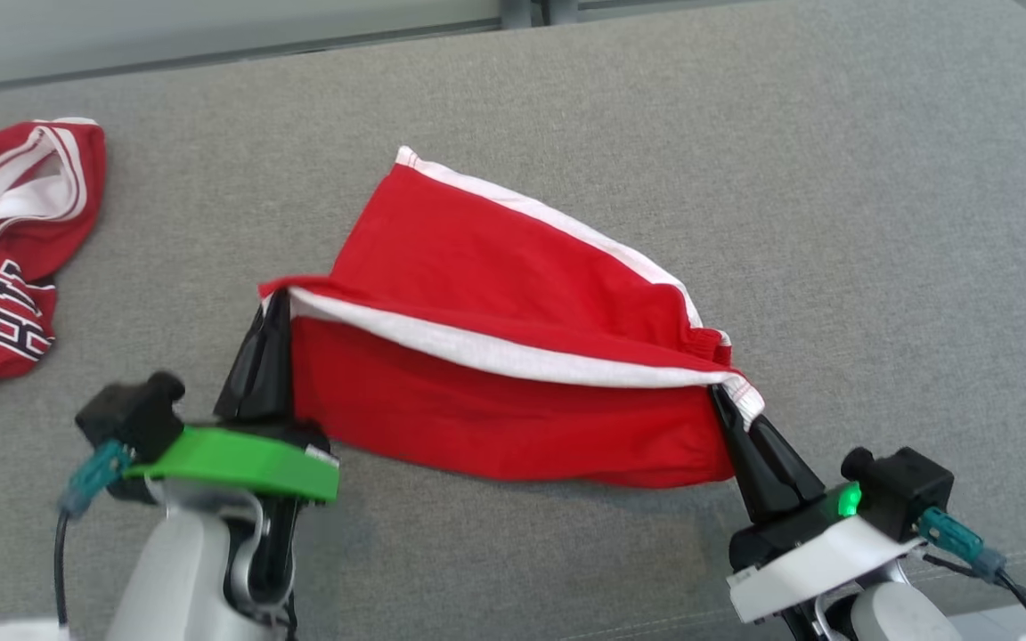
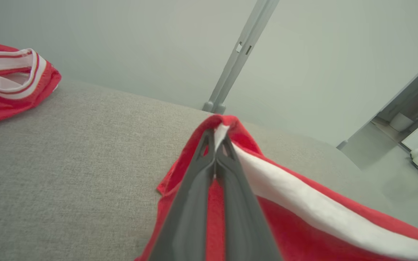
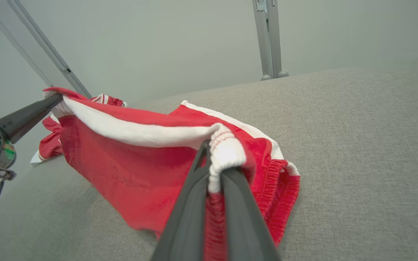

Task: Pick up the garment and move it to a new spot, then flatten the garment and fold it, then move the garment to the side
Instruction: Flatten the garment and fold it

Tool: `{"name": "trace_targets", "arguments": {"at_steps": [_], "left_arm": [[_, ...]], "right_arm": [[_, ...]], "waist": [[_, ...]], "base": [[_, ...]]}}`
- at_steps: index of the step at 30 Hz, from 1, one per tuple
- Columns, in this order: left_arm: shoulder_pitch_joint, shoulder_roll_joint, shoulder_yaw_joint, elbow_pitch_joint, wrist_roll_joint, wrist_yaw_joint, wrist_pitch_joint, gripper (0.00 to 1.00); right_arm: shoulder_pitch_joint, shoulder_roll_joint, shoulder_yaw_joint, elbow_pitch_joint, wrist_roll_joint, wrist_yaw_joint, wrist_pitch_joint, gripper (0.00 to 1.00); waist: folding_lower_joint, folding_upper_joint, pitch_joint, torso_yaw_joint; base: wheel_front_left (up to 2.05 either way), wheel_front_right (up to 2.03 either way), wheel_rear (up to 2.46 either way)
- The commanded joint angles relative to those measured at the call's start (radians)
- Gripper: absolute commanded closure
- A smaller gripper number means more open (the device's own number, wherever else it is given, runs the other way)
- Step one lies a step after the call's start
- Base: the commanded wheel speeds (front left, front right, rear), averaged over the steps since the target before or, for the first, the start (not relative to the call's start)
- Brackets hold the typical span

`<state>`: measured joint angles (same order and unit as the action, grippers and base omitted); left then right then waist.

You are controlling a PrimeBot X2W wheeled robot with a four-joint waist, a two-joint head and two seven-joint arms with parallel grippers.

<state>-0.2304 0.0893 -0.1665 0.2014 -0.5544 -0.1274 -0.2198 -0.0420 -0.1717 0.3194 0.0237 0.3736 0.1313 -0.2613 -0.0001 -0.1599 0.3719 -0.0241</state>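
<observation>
Holding the shorts (image 1: 513, 418) by their white-striped edge, both grippers are keeping one side raised above the grey cushion (image 1: 834, 178), while the far side is lying on it. The left gripper (image 1: 274, 307) is pinching one corner and the right gripper (image 1: 718, 396) is pinching the waistband end, both clamped on cloth. The fabric is looking light, soft and limp, sagging between the grips. I am judging the corners and the elastic band to be the firmest holds. A jersey (image 1: 5, 249) is lying well apart.

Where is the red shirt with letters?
In the head view, the shirt lies far left on the grey cushion, apart from the shorts in the middle.
</observation>
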Motion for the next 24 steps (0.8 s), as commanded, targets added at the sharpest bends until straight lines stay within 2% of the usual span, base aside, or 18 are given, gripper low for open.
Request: {"name": "trace_targets", "arguments": {"at_steps": [1, 9, 14, 24], "left_arm": [[-0.051, 0.018, -0.011, 0.031, -0.003, -0.003, 0.007, 1.0], [-0.32, 0.069, -0.11, 0.29, -0.015, -0.003, 0.066, 1.0], [-0.452, 0.098, -0.153, 0.432, -0.011, -0.004, 0.06, 1.0], [-0.63, 0.13, -0.245, 0.623, -0.017, -0.004, 0.083, 1.0]], "right_arm": [[-0.021, 0.007, -0.002, 0.014, 0.017, -0.001, -0.002, 1.0], [-0.126, 0.063, -0.003, 0.115, 0.049, -0.001, -0.002, 1.0], [-0.193, 0.091, 0.003, 0.177, 0.07, -0.001, -0.002, 1.0], [-0.27, 0.116, 0.023, 0.248, 0.091, -0.001, -0.002, 1.0]], "waist": [[0.0001, 0.0, 0.029, -0.021], [0.0001, 0.0, 0.113, -0.087], [0.0001, 0.0, 0.166, -0.137], [0.0001, 0.0, 0.23, -0.193]], "base": [[0.0, 0.0, 0.0], [0.0, 0.0, 0.0], [0.0, 0.0, 0.0], [0.0, 0.0, 0.0]]}}
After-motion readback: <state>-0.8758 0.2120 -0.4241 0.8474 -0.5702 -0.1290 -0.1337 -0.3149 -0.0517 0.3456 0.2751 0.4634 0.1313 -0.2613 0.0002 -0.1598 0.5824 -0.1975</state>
